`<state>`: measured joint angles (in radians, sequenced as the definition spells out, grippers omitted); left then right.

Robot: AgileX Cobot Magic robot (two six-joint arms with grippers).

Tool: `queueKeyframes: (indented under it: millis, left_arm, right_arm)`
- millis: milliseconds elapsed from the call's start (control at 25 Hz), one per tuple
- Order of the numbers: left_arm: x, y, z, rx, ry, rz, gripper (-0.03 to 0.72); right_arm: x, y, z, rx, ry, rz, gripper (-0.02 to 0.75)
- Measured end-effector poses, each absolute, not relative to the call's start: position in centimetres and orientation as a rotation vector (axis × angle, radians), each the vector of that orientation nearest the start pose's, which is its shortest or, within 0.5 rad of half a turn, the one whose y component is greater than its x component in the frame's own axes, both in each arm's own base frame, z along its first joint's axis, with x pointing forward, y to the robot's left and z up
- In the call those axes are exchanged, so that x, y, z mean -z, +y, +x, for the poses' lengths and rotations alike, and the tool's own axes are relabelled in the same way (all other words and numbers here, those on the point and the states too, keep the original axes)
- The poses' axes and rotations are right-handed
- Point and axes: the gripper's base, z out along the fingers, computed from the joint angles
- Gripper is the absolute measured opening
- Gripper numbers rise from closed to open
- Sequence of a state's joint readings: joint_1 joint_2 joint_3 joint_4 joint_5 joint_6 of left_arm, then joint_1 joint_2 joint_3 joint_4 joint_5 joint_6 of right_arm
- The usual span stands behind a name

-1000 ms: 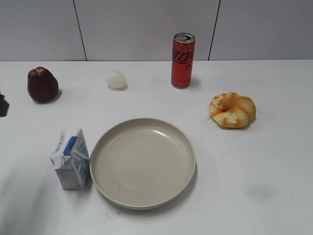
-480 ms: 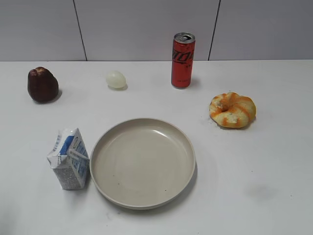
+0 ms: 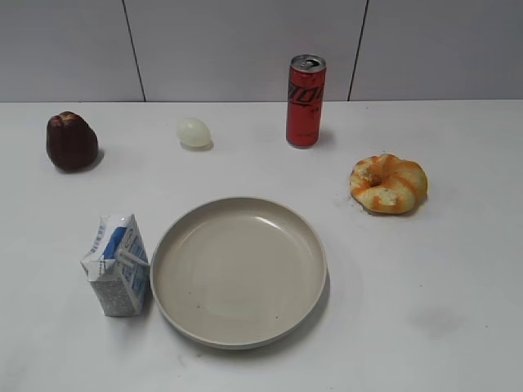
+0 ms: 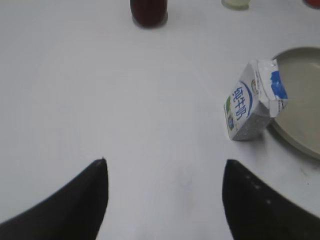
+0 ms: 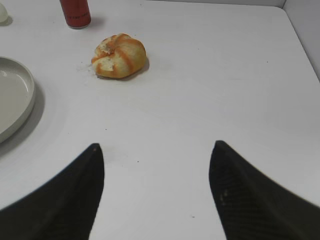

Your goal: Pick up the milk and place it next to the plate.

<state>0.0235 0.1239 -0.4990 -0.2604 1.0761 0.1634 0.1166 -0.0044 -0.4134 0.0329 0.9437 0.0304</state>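
The milk (image 3: 117, 265), a small white carton with blue printing and a straw on its side, stands upright on the table right against the left rim of the plate (image 3: 239, 341). The plate is a large round beige dish and holds nothing. In the left wrist view the milk (image 4: 252, 102) stands ahead and to the right of my open, empty left gripper (image 4: 165, 162), beside the plate's rim (image 4: 290, 142). My right gripper (image 5: 156, 145) is open and empty over bare table, with the plate's edge (image 5: 27, 107) to its left. Neither gripper shows in the exterior view.
A red can (image 3: 306, 100) stands at the back. A pale egg-shaped thing (image 3: 194, 132) and a dark red-brown fruit sit at the back left. An orange-striped bun (image 3: 388, 183) lies at the right, also in the right wrist view (image 5: 119, 55).
A dark thing at the exterior view's left edge one second ago has gone out of view. The milk shifted slightly and now stands still beside the plate.
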Motion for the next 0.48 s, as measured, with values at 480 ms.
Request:
queueKeyframes:
  millis: [480]
  left_arm:
    - [-27.7, -2.1, -0.5, 0.198, 2.052, 0.157, 0.536]
  right_arm:
    - [-26.2, 0.3, 0.8, -0.133, 2.01, -0.084, 0.5]
